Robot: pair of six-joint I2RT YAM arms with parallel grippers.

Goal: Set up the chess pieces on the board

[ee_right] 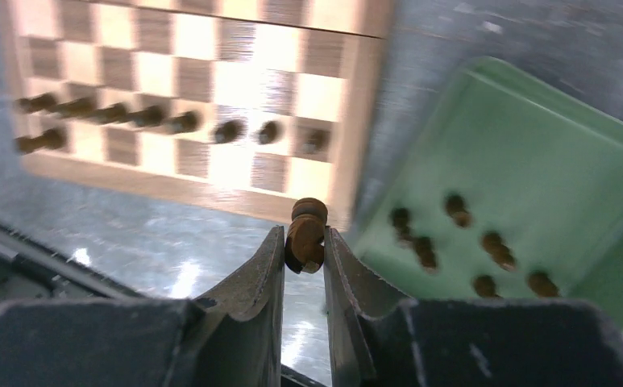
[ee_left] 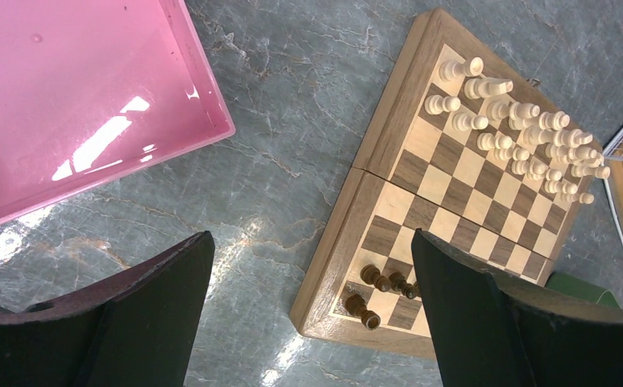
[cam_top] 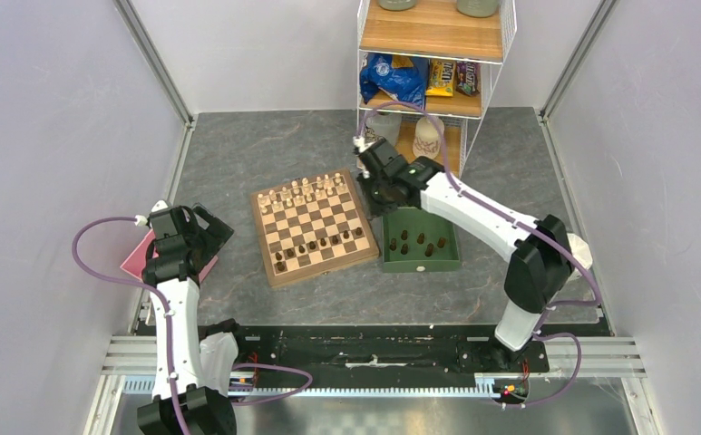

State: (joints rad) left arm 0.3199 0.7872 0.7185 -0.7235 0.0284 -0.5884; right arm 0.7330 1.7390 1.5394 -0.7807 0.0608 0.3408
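Gleaming grey table under the board, pale walls around

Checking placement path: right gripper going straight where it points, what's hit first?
Probably the board's border at the corner beside the green tray, or the table strip between them; blur hides depth. The right gripper holds a dark chess piece.

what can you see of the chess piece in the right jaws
The chess piece is small, dark brown and wooden-looking, with a rounded head on a narrower neck. The right jaws pinch it from both sides, its base poking past their tips, its head between them. Behind it lie the board and green tray.
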